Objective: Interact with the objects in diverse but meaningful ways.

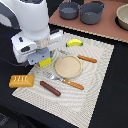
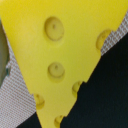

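The robot's gripper (image 1: 44,59), jaw spread indiscernible, hovers at one yellow plastic cheese wedge (image 2: 55,60), beside one striped orange-brown bun (image 1: 21,81), one reddish-brown sausage (image 1: 50,88) and one green-tipped yellow banana (image 1: 75,43).

A robot test bench dressed up as a dining spot: a white Franka arm (image 1: 31,25) looms over a black surface (image 1: 117,85) laid with a pale woven placemat (image 1: 97,75), a tan plate (image 1: 68,66) at its centre. Plastic play food surrounds the plate, with a banana (image 1: 74,42) at 12 o'clock, a sausage (image 1: 50,88) at 7 o'clock, a striped bun (image 1: 21,81) at 8 o'clock and a cheese wedge (image 2: 60,60) at 9 o'clock. Grey pots (image 1: 80,10) wait on a brown board (image 1: 107,31) beyond, at 1 o'clock.
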Controlling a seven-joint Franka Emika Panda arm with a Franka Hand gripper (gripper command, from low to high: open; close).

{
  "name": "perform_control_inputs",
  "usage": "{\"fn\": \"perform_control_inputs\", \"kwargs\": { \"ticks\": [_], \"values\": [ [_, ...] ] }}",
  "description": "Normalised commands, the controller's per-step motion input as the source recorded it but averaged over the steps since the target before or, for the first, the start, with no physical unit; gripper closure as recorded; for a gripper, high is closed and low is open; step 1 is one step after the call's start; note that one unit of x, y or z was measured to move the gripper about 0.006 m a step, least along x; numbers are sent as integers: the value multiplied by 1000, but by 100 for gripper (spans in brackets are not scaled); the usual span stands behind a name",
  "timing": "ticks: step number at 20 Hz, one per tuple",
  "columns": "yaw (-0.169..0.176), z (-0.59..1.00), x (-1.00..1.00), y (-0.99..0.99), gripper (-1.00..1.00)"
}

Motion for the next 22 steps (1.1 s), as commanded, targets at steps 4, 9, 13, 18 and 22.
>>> {"fn": "perform_control_inputs", "kwargs": {
  "ticks": [4,9,13,18,22],
  "values": [
    [-1,-1,-9,208,100],
    [0,-75,0,255,100],
    [-2,-136,11,276,100],
    [-1,658,-220,282,100],
    [0,1000,-487,285,100]
  ]
}}
